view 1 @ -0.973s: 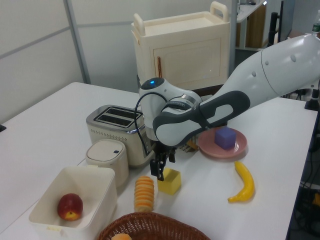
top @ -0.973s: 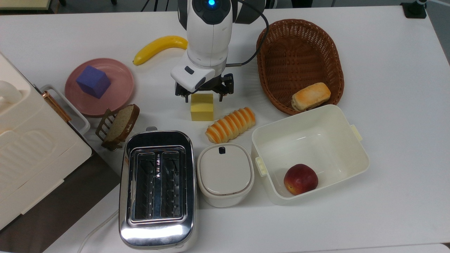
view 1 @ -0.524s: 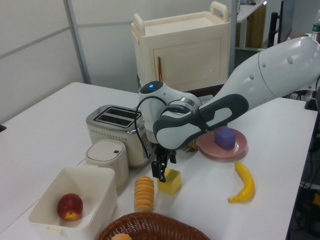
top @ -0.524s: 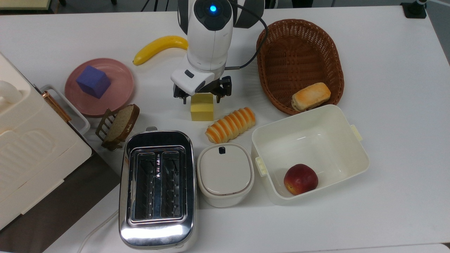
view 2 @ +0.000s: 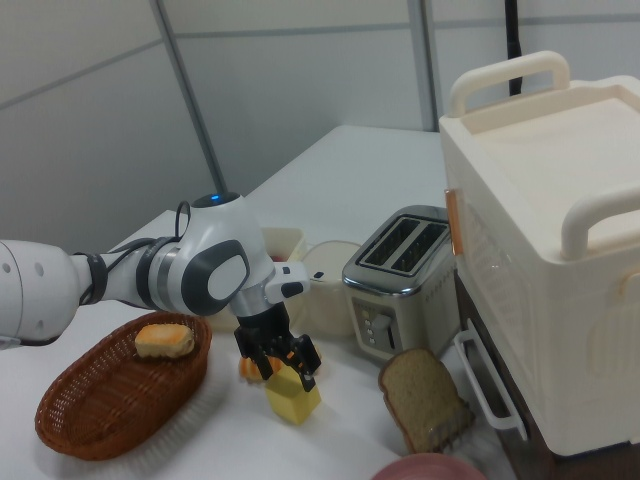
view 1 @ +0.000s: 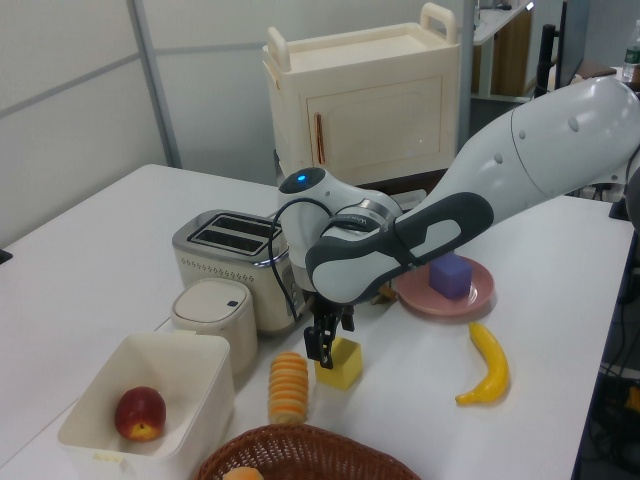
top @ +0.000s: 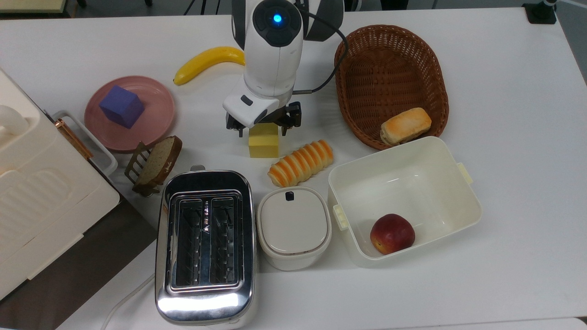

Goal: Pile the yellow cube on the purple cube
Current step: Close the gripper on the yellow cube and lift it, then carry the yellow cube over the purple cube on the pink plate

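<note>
The yellow cube (top: 264,142) rests on the white table, just beside a striped bread loaf (top: 300,162). My gripper (top: 263,127) stands open over the cube's far half, one black finger on each side of it and neither pressing on it. In the left view the gripper (view 1: 322,345) reaches down to the yellow cube (view 1: 343,363); in the right view the gripper (view 2: 283,362) straddles the cube's (view 2: 293,396) top. The purple cube (top: 121,106) lies on a pink plate (top: 153,123) at the top view's left, and the left view shows the purple cube (view 1: 450,275) beyond the arm.
A banana (top: 206,63) lies behind the plate. A wicker basket (top: 390,68) with a roll (top: 405,124) is at the top view's right, beside a white bin (top: 458,201) holding an apple (top: 392,233). A toaster (top: 205,243), a lidded white pot (top: 293,224) and a bread slice (top: 158,160) stand in front.
The gripper has come lower and a little further over the yellow cube, hiding more of its top in the top view. The cubes have not moved.
</note>
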Robot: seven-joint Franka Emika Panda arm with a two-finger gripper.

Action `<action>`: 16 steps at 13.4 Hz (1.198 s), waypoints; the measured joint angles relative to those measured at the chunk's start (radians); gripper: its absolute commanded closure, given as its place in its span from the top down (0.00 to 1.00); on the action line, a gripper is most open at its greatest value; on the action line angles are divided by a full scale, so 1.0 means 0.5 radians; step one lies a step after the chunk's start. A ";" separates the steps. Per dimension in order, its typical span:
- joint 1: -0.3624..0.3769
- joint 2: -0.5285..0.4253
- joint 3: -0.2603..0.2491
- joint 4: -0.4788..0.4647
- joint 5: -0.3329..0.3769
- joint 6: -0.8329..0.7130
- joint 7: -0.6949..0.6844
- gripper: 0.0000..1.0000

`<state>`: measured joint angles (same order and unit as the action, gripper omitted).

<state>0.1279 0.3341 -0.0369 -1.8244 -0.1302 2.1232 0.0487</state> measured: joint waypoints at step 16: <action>-0.011 0.018 0.000 0.031 -0.058 0.008 0.114 0.24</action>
<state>0.1223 0.3433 -0.0370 -1.8087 -0.1591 2.1275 0.1056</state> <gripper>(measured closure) 0.388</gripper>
